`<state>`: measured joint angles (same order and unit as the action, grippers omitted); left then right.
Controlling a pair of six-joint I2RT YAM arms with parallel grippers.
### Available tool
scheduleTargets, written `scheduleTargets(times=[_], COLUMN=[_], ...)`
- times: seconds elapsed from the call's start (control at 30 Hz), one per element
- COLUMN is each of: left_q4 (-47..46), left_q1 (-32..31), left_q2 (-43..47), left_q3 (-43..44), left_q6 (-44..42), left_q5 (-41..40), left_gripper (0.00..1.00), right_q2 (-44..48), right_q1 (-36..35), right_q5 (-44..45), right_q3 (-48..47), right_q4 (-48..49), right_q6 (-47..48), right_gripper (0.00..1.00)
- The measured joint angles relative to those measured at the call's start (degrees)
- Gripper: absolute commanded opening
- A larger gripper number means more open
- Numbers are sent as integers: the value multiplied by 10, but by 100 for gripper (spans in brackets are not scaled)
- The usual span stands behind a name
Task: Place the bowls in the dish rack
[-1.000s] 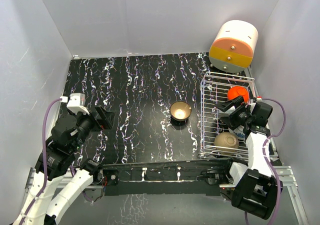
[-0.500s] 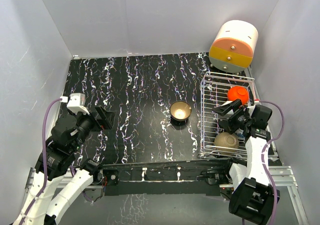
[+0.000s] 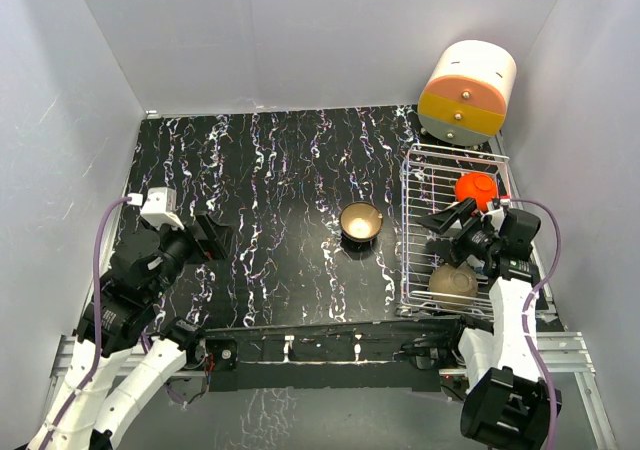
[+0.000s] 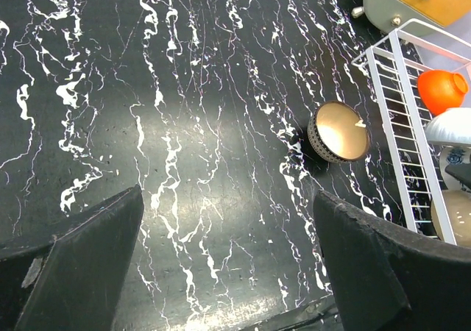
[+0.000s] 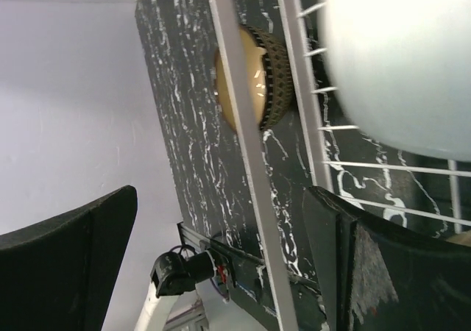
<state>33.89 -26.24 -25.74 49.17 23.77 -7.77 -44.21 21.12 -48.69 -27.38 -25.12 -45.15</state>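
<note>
The silver wire dish rack (image 3: 420,260) stands at the right of the table. A red bowl (image 3: 476,187) sits at its far end and a tan bowl (image 3: 453,283) lies upside down at its near end. In the left wrist view the rack (image 4: 401,118) also holds a white bowl (image 4: 452,125) and a blue-and-white patterned bowl (image 4: 450,157). The tan-gold bowl with the dark brown outside (image 3: 360,221) stands upright on the table left of the rack. My right gripper (image 3: 448,235) is open and empty above the rack's middle, next to the white bowl (image 5: 401,59). My left gripper (image 3: 215,238) is open and empty over the table's left side.
An orange-and-cream drum-shaped box (image 3: 468,90) stands behind the rack at the far right corner. Grey walls enclose the black marbled table (image 3: 270,170) on three sides. The rack's left rail (image 5: 246,147) runs between my right fingers' view and the gold bowl (image 5: 250,77).
My right gripper has drawn a little left and nearer, away from the red bowl, still open. My left arm has shifted slightly right. The bowls have not moved.
</note>
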Motion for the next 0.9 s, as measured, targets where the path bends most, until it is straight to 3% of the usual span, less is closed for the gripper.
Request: scheduleTargets(times=[0.5,0.9], left_q4=[-5,-10], left_q1=[0,0], left_q2=[-4,-13], left_q3=[0,0], left_q6=[1,-3], left_q5=[1,9], left_gripper=[97,97], right_q2=[7,-168], right_q1=[-91,-99], right_q5=[19,214], right_q3=[-121,-342], right_q4=[42,-64], right_q6=[-58,141], right_gripper=[99,99])
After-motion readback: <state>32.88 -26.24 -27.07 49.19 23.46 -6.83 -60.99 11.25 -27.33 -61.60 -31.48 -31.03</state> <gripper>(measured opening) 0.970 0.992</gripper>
